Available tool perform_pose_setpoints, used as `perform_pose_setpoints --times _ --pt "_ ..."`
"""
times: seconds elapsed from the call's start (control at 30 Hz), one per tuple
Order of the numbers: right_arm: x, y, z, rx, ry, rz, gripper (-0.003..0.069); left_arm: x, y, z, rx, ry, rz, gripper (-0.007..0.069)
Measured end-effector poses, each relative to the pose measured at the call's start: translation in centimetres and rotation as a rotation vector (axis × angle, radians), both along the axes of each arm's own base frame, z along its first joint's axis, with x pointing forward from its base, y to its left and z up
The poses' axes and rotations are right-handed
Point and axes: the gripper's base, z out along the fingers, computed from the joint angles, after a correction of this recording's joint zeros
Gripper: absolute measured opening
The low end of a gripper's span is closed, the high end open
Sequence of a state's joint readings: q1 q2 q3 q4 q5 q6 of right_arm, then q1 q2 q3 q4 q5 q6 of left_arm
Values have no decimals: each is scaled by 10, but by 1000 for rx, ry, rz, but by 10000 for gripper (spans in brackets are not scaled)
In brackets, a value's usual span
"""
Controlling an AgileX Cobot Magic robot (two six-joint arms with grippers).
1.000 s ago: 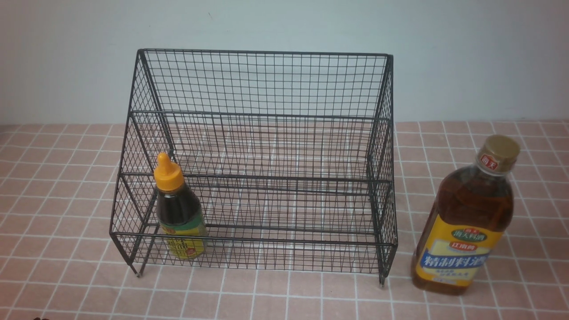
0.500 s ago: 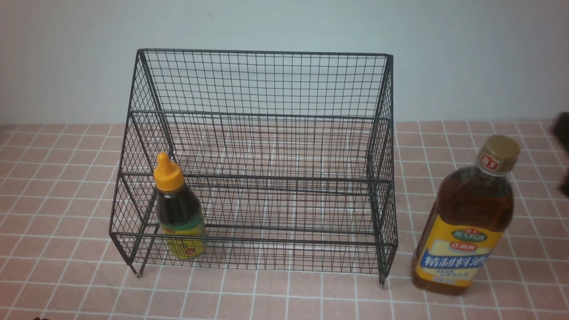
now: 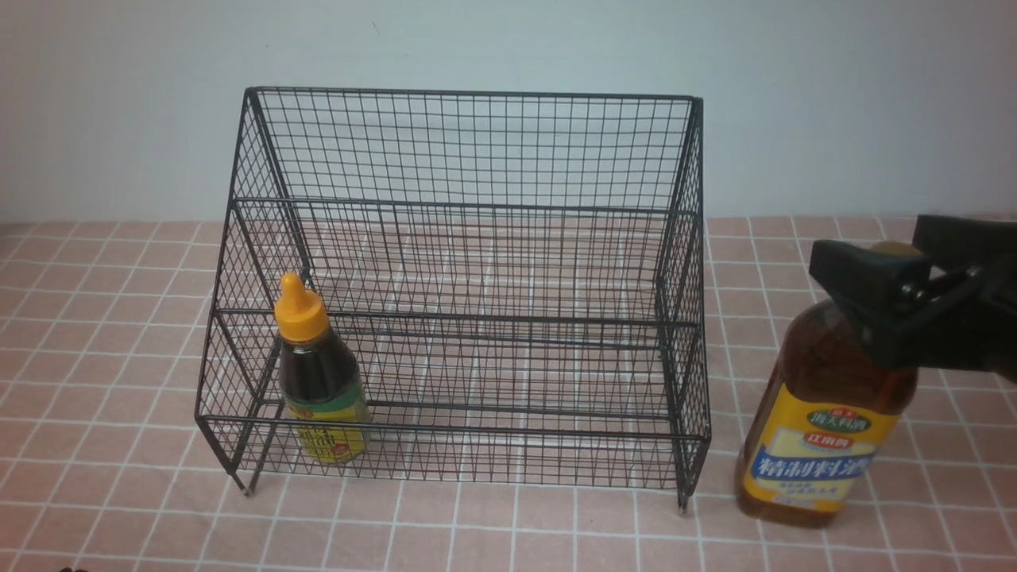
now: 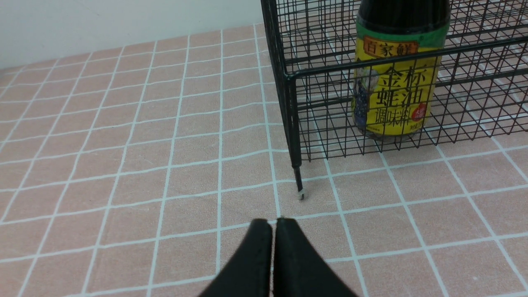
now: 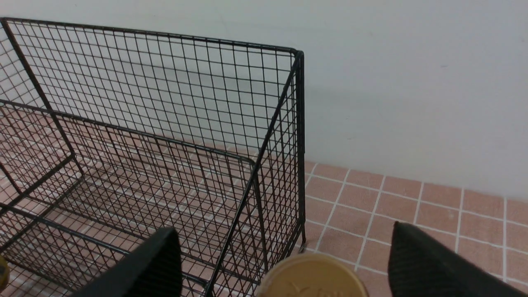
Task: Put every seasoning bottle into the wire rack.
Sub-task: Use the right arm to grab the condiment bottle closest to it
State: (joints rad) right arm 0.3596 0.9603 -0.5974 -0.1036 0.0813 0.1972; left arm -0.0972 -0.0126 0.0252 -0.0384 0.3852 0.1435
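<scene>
Front view: right gripper (image 3: 870,248) has just arrived, jaws wide and empty, straddling the gold cap (image 5: 311,276) of the tall amber-liquid bottle (image 3: 826,397), ready to grasp; left gripper (image 4: 274,225) rests closed, empty.

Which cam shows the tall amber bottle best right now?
Front view: the tall amber bottle shows body and label, standing right of the wire rack; the right gripper covers its cap. Right wrist view shows only the gold cap. Left wrist view misses it.

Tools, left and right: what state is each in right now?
Left tool: closed, holding nothing.
Right tool: open, either side of the gold cap of the amber bottle, not gripping.
</scene>
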Motion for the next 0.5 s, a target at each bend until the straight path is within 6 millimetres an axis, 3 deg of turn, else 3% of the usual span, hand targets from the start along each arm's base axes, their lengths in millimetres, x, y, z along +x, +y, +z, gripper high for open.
perform_pose_setpoints --times 0.37,0.5 --pt "14 -4 -13 -71 48 -24 624 0 0 0 0 0 0 -7" --pt "15 -4 -16 -73 62 -27 593 0 0 0 0 0 0 -7"
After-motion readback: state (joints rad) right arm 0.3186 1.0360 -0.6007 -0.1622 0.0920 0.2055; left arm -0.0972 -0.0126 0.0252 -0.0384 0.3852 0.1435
